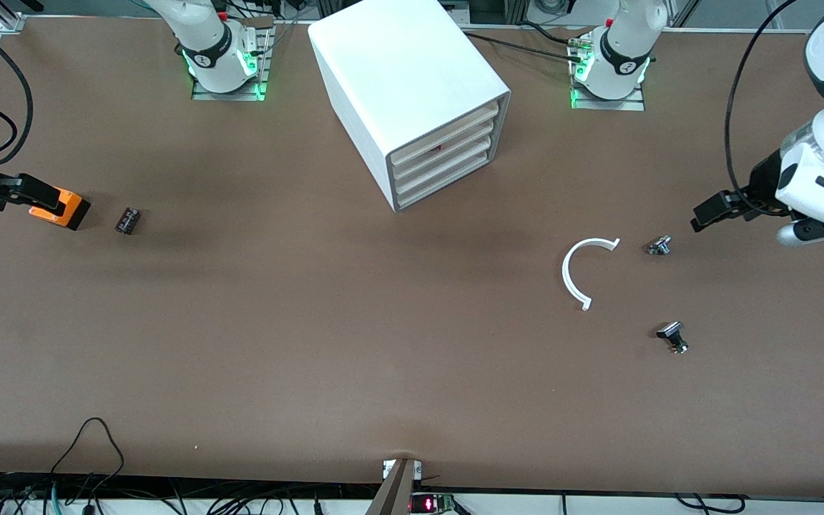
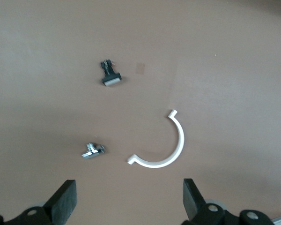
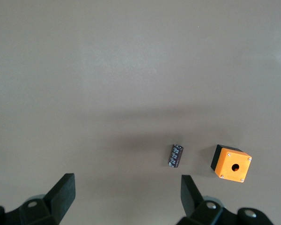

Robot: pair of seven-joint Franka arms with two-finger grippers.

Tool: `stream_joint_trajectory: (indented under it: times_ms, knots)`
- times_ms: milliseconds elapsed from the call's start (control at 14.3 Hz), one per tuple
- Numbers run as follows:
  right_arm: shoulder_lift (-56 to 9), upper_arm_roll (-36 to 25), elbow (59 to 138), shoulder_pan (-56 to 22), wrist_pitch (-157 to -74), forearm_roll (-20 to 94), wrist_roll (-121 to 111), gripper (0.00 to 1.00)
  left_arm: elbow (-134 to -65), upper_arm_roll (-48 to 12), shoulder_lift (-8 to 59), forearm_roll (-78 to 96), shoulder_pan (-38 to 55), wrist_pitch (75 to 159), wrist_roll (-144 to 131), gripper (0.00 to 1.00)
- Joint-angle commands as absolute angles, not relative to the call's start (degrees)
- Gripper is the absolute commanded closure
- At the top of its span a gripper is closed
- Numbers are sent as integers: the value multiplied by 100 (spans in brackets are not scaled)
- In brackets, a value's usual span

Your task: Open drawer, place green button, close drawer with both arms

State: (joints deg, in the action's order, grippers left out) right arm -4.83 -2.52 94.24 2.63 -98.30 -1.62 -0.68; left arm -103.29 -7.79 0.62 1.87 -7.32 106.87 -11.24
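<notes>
The white cabinet (image 1: 405, 79) stands at the robots' edge of the table, and all four of its drawers are shut. The drawer (image 1: 444, 184) is the lowest one. The green-capped button is not in view. My left gripper (image 1: 709, 213) hangs open and empty at the left arm's end of the table, beside a small silver knob (image 1: 659, 246). In the left wrist view (image 2: 129, 201) its jaws are wide apart over bare table. My right gripper (image 1: 43, 197) hangs open and empty at the right arm's end, by an orange box (image 1: 63, 209). In the right wrist view (image 3: 126, 199) its jaws are wide apart.
A white C-shaped arc (image 1: 578, 270) lies beside the silver knob (image 2: 92, 151). A black-capped silver-stemmed button (image 1: 672, 337) lies nearer the front camera. A dark cylinder (image 1: 127, 219) lies beside the orange box (image 3: 231, 163). Cables run along the table's front edge.
</notes>
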Motion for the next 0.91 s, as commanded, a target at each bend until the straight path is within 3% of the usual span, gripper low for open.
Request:
stream_joint_trajectory:
  times_ms: [0, 837]
  knots:
    - [-492, -237, 9316, 281, -9747, -132, -158, 0, -10082, -835, -79, -402, -624, 10337, -756, 0]
    - [-492, -237, 9316, 281, -9756, -123, -167, 0, -9861, -888, -18, -571, -316, 10107, -835, 0]
